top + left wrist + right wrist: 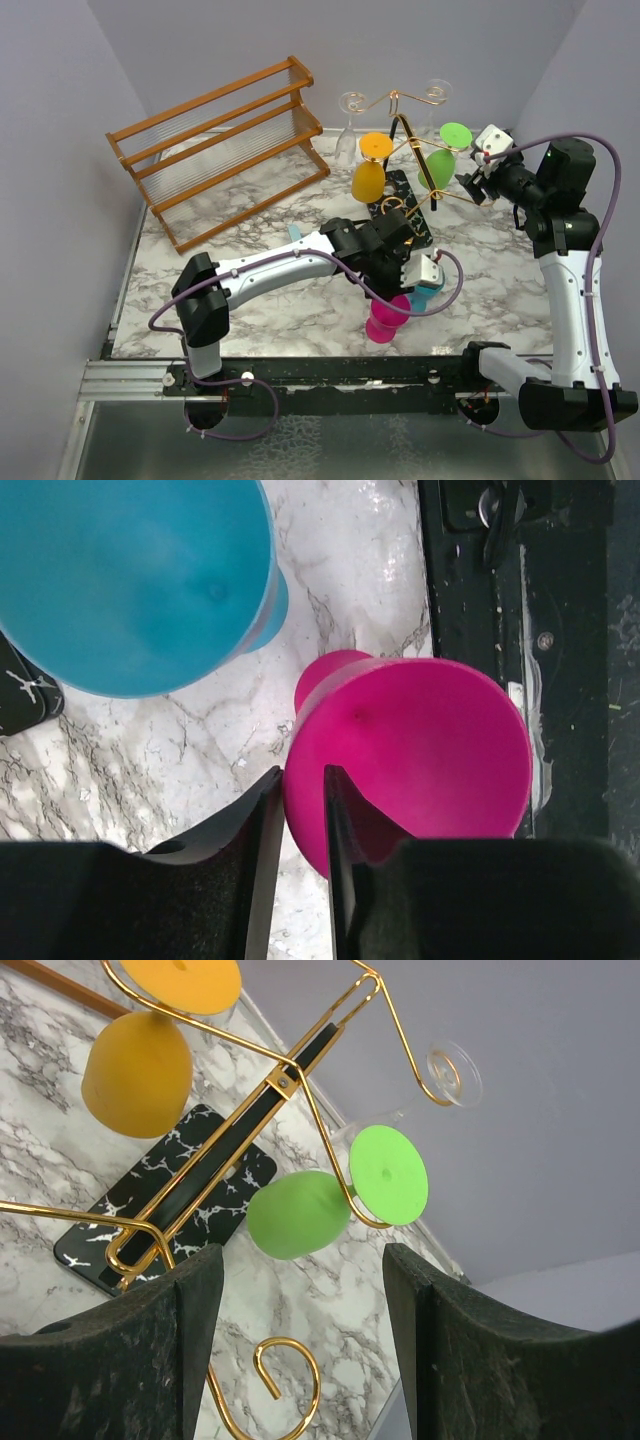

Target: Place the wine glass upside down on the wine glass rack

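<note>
Top external view: marble table (pixel 250 310) with a wooden rack (pixel 215 140) at far left and the wire rack (pixel 400 192) at far centre, the latter carrying an orange glass (pixel 368 175), a green glass (pixel 437 165) and two clear glasses (pixel 347 125), all inverted. The left arm (pixel 280 265) reaches across to the pink glass (pixel 385 318), which stands on the table near the front edge, beside a blue glass (pixel 130 580). Left gripper (pixel 303 780): fingers narrow, astride the pink rim; whether they press it cannot be told. Right gripper (pixel 300 1260): wide, nothing between the fingers, just beside the green glass
</note>
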`<state>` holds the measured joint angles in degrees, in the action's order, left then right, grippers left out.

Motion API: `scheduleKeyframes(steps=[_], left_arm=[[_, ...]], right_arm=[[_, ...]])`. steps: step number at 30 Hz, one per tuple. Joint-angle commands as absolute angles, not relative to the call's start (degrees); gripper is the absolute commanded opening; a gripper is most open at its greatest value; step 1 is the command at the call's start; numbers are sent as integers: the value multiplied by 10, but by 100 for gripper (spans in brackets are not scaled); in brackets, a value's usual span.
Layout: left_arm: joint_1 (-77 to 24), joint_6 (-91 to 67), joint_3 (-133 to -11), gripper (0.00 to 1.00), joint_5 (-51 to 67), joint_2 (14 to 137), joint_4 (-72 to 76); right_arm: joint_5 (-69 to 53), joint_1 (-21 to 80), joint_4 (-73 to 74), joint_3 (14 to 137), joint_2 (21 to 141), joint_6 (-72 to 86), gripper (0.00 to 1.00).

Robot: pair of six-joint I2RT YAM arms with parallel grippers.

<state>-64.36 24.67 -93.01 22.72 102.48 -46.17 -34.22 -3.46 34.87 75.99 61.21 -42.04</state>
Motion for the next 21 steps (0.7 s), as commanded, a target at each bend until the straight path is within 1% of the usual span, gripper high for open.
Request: scheduleKeyframes(steps=[1, 6, 8, 14, 21], left_arm=[[-649, 271, -946, 22, 224, 1018, -490], [-650, 313, -952, 3, 230, 999, -534], [-649, 332, -957, 0, 234, 985, -561], [-646, 386, -970, 0, 256, 931, -645], [-577, 395, -1021, 0, 290, 888, -681]], right_arm=[[-357, -38, 352, 771, 616, -419, 65], [-360, -38, 351, 773, 624, -419, 65], [-361, -38, 351, 773, 625, -422, 65], [-347, -38, 354, 779, 645, -448, 67], [-333, -38, 375, 845, 689, -442, 69]])
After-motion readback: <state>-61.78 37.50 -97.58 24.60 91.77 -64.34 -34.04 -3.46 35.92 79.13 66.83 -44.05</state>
